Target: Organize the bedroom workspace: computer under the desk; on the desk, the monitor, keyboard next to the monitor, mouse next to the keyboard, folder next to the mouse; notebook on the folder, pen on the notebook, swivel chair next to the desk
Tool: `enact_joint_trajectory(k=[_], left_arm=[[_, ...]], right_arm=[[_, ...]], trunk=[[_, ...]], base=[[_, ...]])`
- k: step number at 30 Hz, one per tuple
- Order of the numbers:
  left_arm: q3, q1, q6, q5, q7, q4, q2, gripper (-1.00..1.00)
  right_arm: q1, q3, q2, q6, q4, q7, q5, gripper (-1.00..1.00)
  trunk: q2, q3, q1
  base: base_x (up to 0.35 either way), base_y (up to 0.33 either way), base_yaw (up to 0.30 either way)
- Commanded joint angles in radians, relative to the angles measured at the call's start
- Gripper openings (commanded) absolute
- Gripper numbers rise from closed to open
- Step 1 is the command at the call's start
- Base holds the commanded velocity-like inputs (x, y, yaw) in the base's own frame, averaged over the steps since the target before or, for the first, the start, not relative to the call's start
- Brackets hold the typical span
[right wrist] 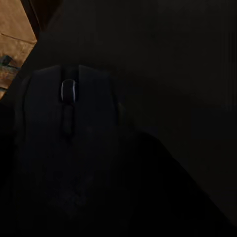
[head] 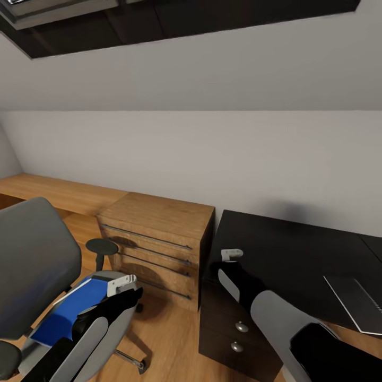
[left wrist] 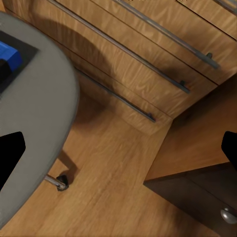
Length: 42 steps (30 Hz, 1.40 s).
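A: What did your right wrist camera catch that the head camera missed?

B: A black computer mouse with a grey scroll wheel (right wrist: 68,92), close under my right gripper (head: 232,255), lying on the long black desk (head: 286,254). I couldn't tell whether that gripper was holding it or how wide it stood.

A: And the left?

B: My left gripper (head: 123,285) stood wide, holding nothing, over the grey upholstered swivel chair (head: 37,265). The bright blue flat folder (head: 69,310) lay on the seat. The flat black notebook (head: 358,300) sat on the desk's right. No readable writing anywhere.
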Motion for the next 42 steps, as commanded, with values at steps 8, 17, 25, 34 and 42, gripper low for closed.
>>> enact_joint_trajectory(k=[8, 17, 25, 34, 42], left_arm=[[-0.003, -0.001, 0.000, 0.009, 0.009, 0.022, -0.001, 1.00], [-0.004, -0.001, 0.000, 0.007, 0.009, 0.043, -0.004, 1.00], [-0.004, -0.001, 0.001, 0.009, 0.008, 0.045, -0.005, 1.00], [-0.006, -0.001, 0.005, 0.009, 0.006, 0.126, -0.016, 1.00], [-0.006, -0.001, -0.001, 0.009, 0.003, 0.233, -0.038, 1.00]], right_arm=[[0.048, 0.000, -0.097, 0.021, -0.294, -0.019, -0.072, -1.00], [0.244, 0.000, -0.249, 0.126, -0.839, -0.276, -0.266, -1.00], [0.289, -0.003, -0.255, 0.124, -0.933, -0.342, -0.291, -1.00], [0.289, -0.021, -0.256, 0.121, -0.962, -0.345, -0.292, -1.00], [0.289, -0.027, -0.257, 0.121, -0.962, -0.351, -0.292, -1.00]], trunk=[[0.056, 0.024, -0.031], [0.119, 0.052, -0.065], [0.175, 0.077, -0.096], [0.238, 0.105, -0.130], [0.294, 0.130, -0.161]], base=[[0.000, 0.000, 0.000], [-0.173, 0.000, 0.000], [-0.200, 0.000, 0.000], [-0.005, 0.000, -0.010], [0.000, 0.000, -0.231]])
